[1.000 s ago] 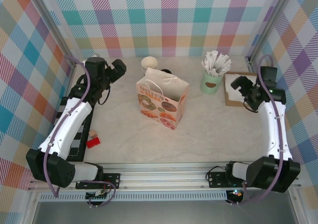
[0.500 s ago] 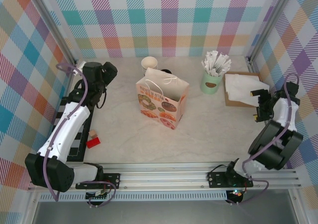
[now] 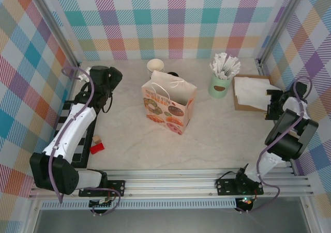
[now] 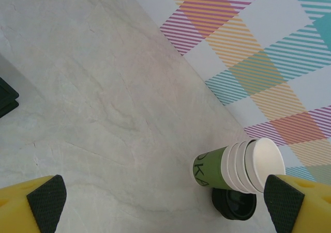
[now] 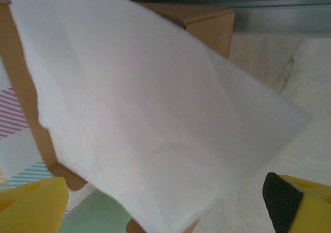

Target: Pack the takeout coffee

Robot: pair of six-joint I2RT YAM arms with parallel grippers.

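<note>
Takeout coffee (image 3: 175,74) outside bag (image 3: 168,109); mug (image 3: 220,87) holds sachets (image 3: 225,64).

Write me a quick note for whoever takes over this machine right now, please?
Left gripper: fingers open, empty, held high, away from the round black plastic lids beside the stack of lidless cream-and-green paper cups.
Right gripper: fingers open, empty, at the white paper napkins in the brown cardboard box.
White printed paper bag stands upright in the middle, top open, in front of the lids.
Done: nothing; coffee not yet packed.
Left to do: grasp the coffee, lower it into the bag.
</note>
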